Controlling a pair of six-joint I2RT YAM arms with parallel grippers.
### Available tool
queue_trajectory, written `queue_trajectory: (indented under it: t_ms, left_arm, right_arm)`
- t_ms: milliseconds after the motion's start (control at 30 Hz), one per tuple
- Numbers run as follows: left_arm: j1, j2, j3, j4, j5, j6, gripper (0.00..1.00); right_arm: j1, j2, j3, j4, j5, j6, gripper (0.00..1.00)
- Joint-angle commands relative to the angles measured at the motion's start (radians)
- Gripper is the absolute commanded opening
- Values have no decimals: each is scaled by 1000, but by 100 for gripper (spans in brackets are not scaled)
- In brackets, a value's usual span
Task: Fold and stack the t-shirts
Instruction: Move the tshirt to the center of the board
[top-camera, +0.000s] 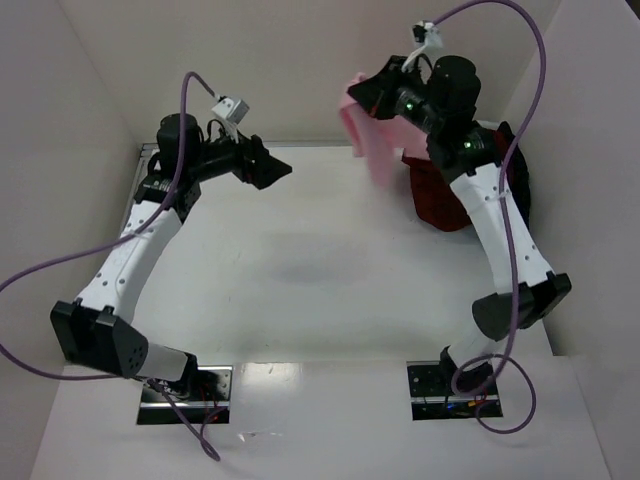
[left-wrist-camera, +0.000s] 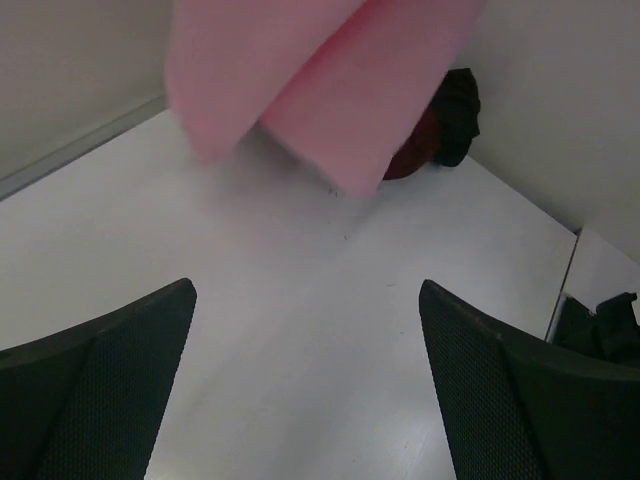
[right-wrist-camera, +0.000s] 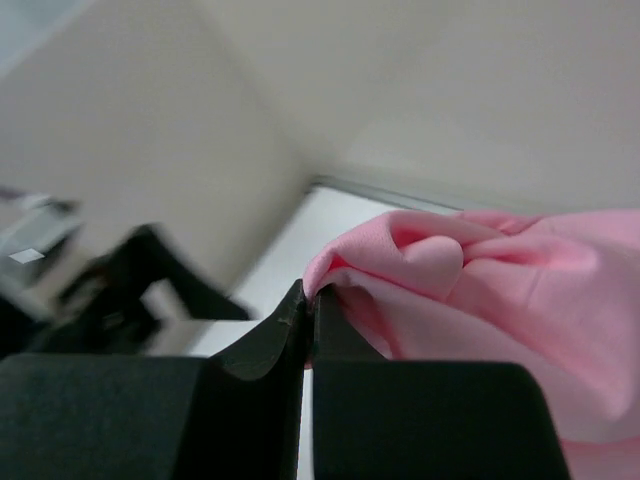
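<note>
Two arms, three t-shirts, one counter (top-camera: 300, 270); every place below is given against the counter.

1. Light pink t-shirt (top-camera: 365, 135) (left-wrist-camera: 330, 80) (right-wrist-camera: 500, 280). Lifted above the counter's far edge, right of its middle. It hangs in loose doubled folds, and its lower edges seem to be clear of the white surface. A bunched fold at the top is pinched.

2. Right end effector (top-camera: 352, 98) (right-wrist-camera: 310, 300). Raised above the counter's far right part. Its jaws are closed tight on that bunched fold of the pink t-shirt, with the cloth spilling out to one side of the fingertips.

3. Left end effector (top-camera: 280, 170) (left-wrist-camera: 307, 295). Above the counter's far left part and pointing toward its middle. The jaws are spread wide and hold nothing. Both dark fingers (left-wrist-camera: 110, 380) frame bare counter in the left wrist view.

4. Dark red t-shirt (top-camera: 435, 195) (left-wrist-camera: 412, 152). Crumpled in a heap at the counter's far right corner, partly behind the right arm.

5. Black t-shirt (top-camera: 522, 185) (left-wrist-camera: 460, 112). Same far right corner of the counter, bunched against the wall side and touching the dark red one. Its shape is too crumpled to read further.
</note>
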Motion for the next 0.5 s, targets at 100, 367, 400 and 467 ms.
queue_trajectory:
  t_ms: [100, 367, 400, 467]
  left_arm:
    - [2, -208, -206, 268, 50, -74, 100]
    - [-9, -279, -306, 190, -213, -55, 38]
    - [-9, -288, -306, 159, -246, -46, 9]
    - [-9, -302, -295, 125, -335, -74, 0]
  right_arm:
    - [203, -187, 28, 120, -109, 100, 0]
    - [204, -334, -182, 160, -30, 150, 0]
    - [204, -344, -208, 160, -19, 150, 0]
    - [204, -359, -289, 169, 16, 150, 0]
